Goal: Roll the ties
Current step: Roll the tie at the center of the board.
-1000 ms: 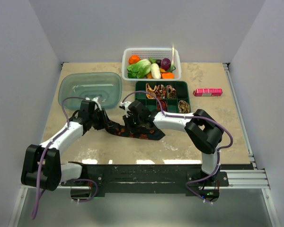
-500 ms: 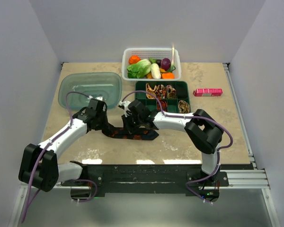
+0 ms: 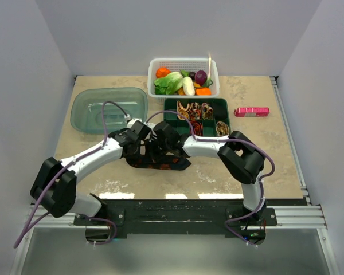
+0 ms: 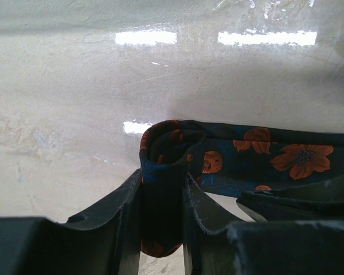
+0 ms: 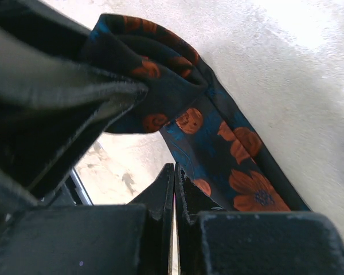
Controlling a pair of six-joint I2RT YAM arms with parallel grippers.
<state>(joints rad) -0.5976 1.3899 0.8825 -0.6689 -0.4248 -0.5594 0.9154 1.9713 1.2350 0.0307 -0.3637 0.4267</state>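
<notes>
A dark tie with orange flowers lies on the table in front of both grippers. My left gripper is shut on its folded-over end, and the rest of the tie runs off to the right. In the top view the left gripper sits close beside the right gripper. My right gripper is shut with nothing between its fingers, its tips down at the tie's edge. Small rolled ties sit in the green tray.
A white basket of toy vegetables stands at the back. A clear green-tinted container lies at the back left. A pink box lies to the right of the tray. The left gripper's finger fills the upper left of the right wrist view.
My left arm has swung right, turning its gripper and the tie's end almost on the spot. The tie now lies shorter and more bunched. The right gripper has hardly moved.
</notes>
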